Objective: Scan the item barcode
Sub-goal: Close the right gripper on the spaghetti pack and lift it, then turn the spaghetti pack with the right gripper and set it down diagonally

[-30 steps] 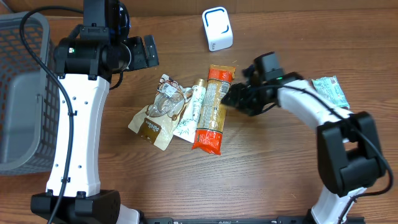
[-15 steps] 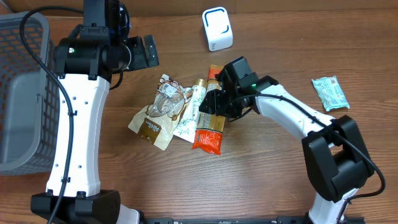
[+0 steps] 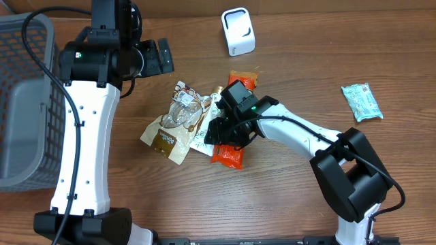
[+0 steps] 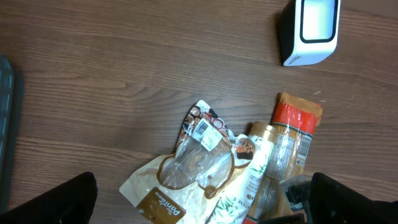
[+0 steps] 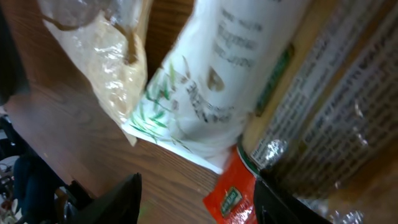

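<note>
- Orange packet (image 3: 228, 155) is my pick for the item to scan. It lies lengthwise at the right side of the pile in the middle of the counter (image 3: 286, 204), its long edge touching the white-and-green pouch (image 3: 204, 135).
- Right hand (image 3: 225, 135) is low over the packet's lower half, jaws part-way apart and closed on nothing I can see. In the wrist view one fingertip (image 5: 286, 208) sits over the packet and the other lies out past the pouch's corner. I cannot tell whether the tips touch the wrapping.
- As placed, closing would likely pinch pouch and packet together. I'd shift toward the packet's free right edge so only it sits between the fingers, and grip near one end so the printed panel is left uncovered.
- The film looks slick and crinkly, so I'd close gently and lift slowly so the neighbours don't drag along.
- Scanner (image 3: 238, 31) stands near the counter's far edge, beyond the packet's top end. Bare wood lies between them, which I judge a short, open path.
- Right of the pile is open as far as the teal packet (image 3: 361, 101); that is my room for turning the barcode toward the scanner.
- Left side is crowded: brown pouch (image 3: 167, 136), clear bag (image 3: 184, 105), then the left arm (image 3: 85, 136) and the basket (image 3: 41, 41) at the edge.
- Left hand (image 3: 155, 58) hangs wide apart and empty beyond the pile's far left corner, so I'd route the carry clear of it.
</note>
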Motion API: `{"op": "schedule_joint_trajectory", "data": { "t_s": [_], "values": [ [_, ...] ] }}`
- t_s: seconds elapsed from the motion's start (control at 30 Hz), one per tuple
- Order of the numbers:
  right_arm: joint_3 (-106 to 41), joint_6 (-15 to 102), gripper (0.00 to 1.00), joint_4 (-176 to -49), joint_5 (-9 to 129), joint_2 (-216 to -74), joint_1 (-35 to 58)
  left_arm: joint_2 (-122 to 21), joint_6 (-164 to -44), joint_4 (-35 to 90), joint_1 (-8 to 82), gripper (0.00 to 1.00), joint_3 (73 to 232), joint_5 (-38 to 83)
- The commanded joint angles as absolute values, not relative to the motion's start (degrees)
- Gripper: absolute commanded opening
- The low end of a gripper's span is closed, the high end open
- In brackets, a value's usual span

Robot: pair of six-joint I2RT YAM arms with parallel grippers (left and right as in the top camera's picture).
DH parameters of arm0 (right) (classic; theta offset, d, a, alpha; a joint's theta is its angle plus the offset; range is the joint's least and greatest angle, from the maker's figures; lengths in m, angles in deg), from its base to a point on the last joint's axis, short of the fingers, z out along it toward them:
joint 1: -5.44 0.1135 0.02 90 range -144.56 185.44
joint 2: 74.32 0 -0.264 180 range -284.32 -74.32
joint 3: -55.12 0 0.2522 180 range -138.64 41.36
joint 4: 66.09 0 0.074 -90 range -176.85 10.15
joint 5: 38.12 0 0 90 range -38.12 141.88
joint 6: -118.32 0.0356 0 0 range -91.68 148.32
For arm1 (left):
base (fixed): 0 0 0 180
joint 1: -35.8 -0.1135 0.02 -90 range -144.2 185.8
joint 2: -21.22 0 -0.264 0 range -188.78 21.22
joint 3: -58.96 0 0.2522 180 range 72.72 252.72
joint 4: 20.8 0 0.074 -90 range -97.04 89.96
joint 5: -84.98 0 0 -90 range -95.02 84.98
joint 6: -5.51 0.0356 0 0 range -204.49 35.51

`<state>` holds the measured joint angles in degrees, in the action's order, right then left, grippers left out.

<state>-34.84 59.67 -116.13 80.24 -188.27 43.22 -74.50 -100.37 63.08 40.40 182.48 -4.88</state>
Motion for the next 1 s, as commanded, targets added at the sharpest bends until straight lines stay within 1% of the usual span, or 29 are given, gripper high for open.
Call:
{"op": "schedule_joint_trajectory", "data": {
  "t_s": [0.0,0.2,0.37,0.5,0.73,0.87,0.97],
  "values": [
    [-35.8,60.04,0.58,-119.75,75.59,-188.79,41.76,-74.28,-99.26,63.04,40.29,1.0,182.11,-5.6],
    [-35.83,59.32,0.58,-128.65,70.23,-188.77,35.92,-74.28,-99.26,63.04,40.29,1.0,182.11,-5.58],
    [-35.87,55.17,0.57,-134.35,68.31,-188.77,29.12,-74.28,-99.26,63.04,40.31,1.0,182.11,-5.6],
    [-35.87,50.58,0.58,-136.93,67.72,-188.77,24.49,-74.28,-99.26,63.04,40.31,1.0,182.11,-5.6],
    [-35.87,47.89,0.66,-138.51,60.44,-188.77,16.53,-74.28,-99.26,63.02,40.31,1.0,182.11,-5.6],
    [-35.87,47.48,0.69,-137.48,58.91,-188.77,11.66,-74.28,-99.26,63.02,40.31,1.0,182.11,-5.6],
    [-35.87,47.28,0.73,-135.6,58.34,-188.77,8.27,-74.28,-99.26,63.02,40.31,1.0,182.11,-5.6]
  ]
}}
